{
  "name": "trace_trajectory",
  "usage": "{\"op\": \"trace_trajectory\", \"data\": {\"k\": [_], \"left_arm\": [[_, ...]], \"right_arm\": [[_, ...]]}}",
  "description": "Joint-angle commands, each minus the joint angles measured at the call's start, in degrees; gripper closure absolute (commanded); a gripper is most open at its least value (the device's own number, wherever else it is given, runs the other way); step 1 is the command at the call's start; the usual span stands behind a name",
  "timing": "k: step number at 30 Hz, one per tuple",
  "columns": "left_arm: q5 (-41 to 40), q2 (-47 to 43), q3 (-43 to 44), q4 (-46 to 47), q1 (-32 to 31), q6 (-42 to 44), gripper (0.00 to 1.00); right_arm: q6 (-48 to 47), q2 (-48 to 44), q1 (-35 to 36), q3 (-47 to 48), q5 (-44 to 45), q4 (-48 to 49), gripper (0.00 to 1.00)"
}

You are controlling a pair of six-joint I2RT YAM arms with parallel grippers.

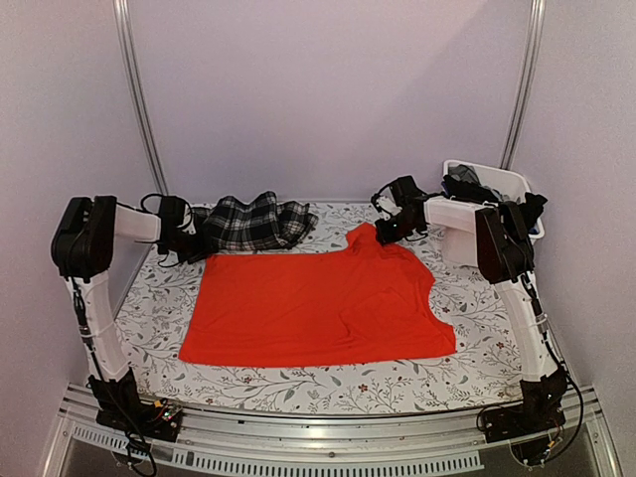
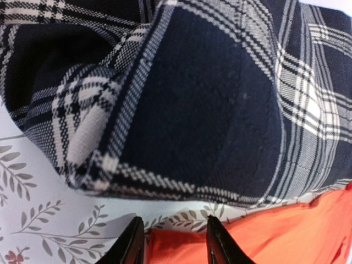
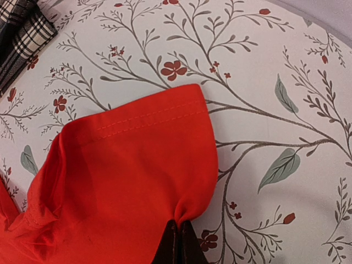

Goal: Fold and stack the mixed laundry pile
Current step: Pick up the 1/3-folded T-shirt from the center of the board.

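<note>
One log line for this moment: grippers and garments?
left gripper open, beside plaid garment | right gripper shut on orange shirt hemmed edge | shirt spread on floral tablecloth

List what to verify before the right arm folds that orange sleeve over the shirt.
1. Right claw has the orange garment: ok, shut on a pinch of fabric at the sleeve's edge.
2. Left claw free: ok, open with a loose corner of cloth between its fingers, at the orange garment's far left edge.
3. Orange garment's body spread flat: ok, only light wrinkles near the middle.
4. Plaid garment clear of the orange one: cannot tell; it lies bunched right against the far left corner.
5. White bin out of the fold's way: ok, it stands at the far right, off the orange cloth.
</note>
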Motion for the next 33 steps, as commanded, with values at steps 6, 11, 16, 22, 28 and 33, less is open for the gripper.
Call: {"op": "trace_trajectory", "data": {"k": [6,11,16,22,28,33], "left_arm": [[-2.1,-1.2,-5.0,-3.3,-0.3,0.0,0.66],[-2.0,1.3,-1.5,-3.2,-0.9,0.6,0.74],[-0.6,3.2,1.8,-4.5,-1.1,1.2,0.85],[-0.2,-0.4,-0.7,-1.9,-1.2,1.4,1.0],[-1.4,-4.1,-2.3,-0.2,-1.2,2.0,1.0],[-3.0,-7.4,-3.8,0.8,-1.2,1.8,1.0]], "right_arm": [[0.7,-1.4,-0.7,0.1,-0.2,-0.8,1.0],[0.7,-1.4,-0.7,0.1,-0.2,-0.8,1.0],[0.5,-1.6,-0.7,0.1,-0.1,-0.8,1.0],[0.7,-3.6,-0.7,-0.6,-0.5,-0.6,1.0],[0.9,-6.8,-0.7,-2.3,-0.6,0.4,1.0],[0.9,-7.6,-0.7,-2.7,-0.6,0.3,1.0]]}}
